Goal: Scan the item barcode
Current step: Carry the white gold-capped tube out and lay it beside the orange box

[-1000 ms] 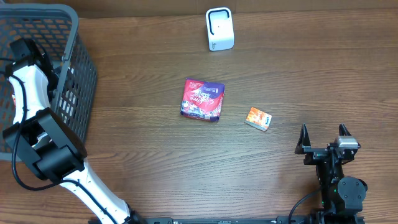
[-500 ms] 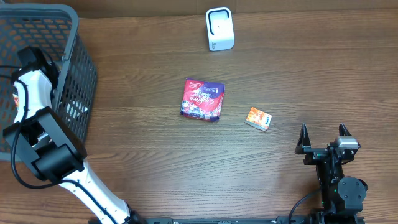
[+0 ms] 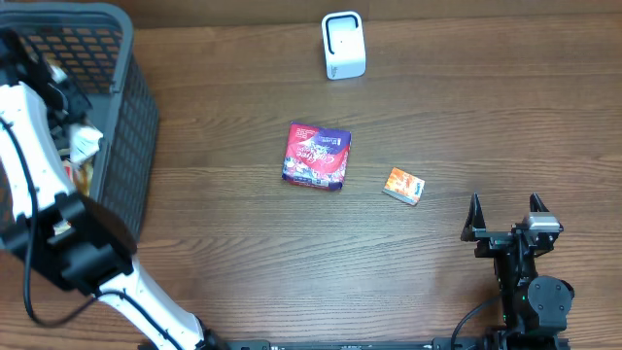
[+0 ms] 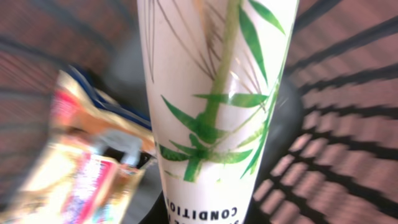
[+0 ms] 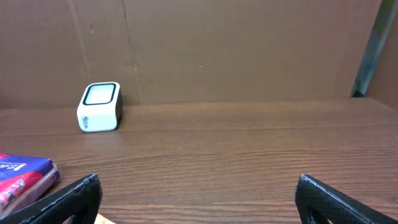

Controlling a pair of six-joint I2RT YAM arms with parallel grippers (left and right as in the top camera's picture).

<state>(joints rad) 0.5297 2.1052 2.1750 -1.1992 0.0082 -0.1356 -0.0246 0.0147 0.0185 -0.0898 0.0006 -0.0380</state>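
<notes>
The left hand (image 3: pixel 72 109) is inside the dark mesh basket (image 3: pixel 138 117) at the upper left of the overhead view. It is closed, and it seems to be closed on a white tube (image 4: pixel 211 93) printed with green bamboo leaves, its fingertips just showing at the bottom edge of its own wrist view. The tube fills the middle of that view from top to bottom, with dark lettering at its lower end. Seen from overhead, the tube (image 3: pixel 86 142) is a pale shape at the arm's tip, just inside the basket's right wall. Behind it, at the lower left of the wrist view, lie blurred snack packets (image 4: pixel 93 177) in yellow and red on the basket floor.

On the brown bench (image 3: pixel 243 262), the white scanner (image 3: pixel 343 45) stands at the top centre, well apart from the basket. A purple packet (image 3: pixel 317 156) lies flat near the middle, and a small orange box (image 3: pixel 403 185) lies to its lower right, apart from it.

The right hand (image 3: pixel 505 216) rests at the lower right of the overhead view with its jaws spread wide and nothing between them. Its black fingers (image 5: pixel 68 196) frame the bottom corners of the right wrist view, where the scanner (image 5: pixel 99 107) stands at the left.
</notes>
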